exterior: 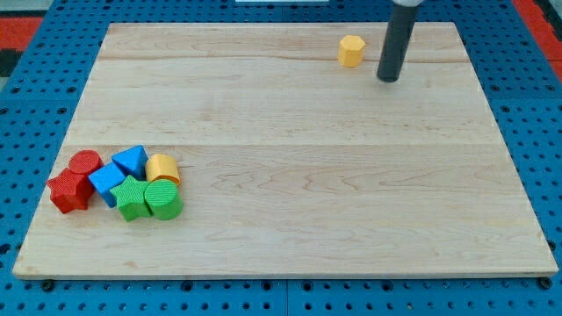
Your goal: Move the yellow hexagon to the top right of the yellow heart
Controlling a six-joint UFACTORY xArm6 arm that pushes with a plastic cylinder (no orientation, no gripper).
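- Start at the view's left: the wooden board [281, 219] has a tight cluster of blocks in its lower left corner region, close to the left edge and not far above the bottom edge.
- You see a red star-like block [68, 190] furthest left, with a red cylinder [85, 162] touching it just above.
- Beside those sit a blue cube-like block [106, 181] and a blue triangle [131, 161], packed against each other.
- A green star-like block [130, 198] and a green cylinder [164, 199] form the cluster's lower right; they touch.
- The yellow heart [163, 168] rests at the cluster's right side, just above the green cylinder and beside the blue triangle; its heart outline is hard to make out from here.
- To the right of the heart, and above it, the board lies bare across its whole middle.
- The yellow hexagon [351, 50] stands alone near the top edge, right of centre, well apart from the cluster.
- My tip [387, 79] is just beside the hexagon on its right, slightly lower in the view, with a small gap between them.
- The rod carries no jaws, so it holds nothing.
- Right of the tip, you have bare board out to the right edge.
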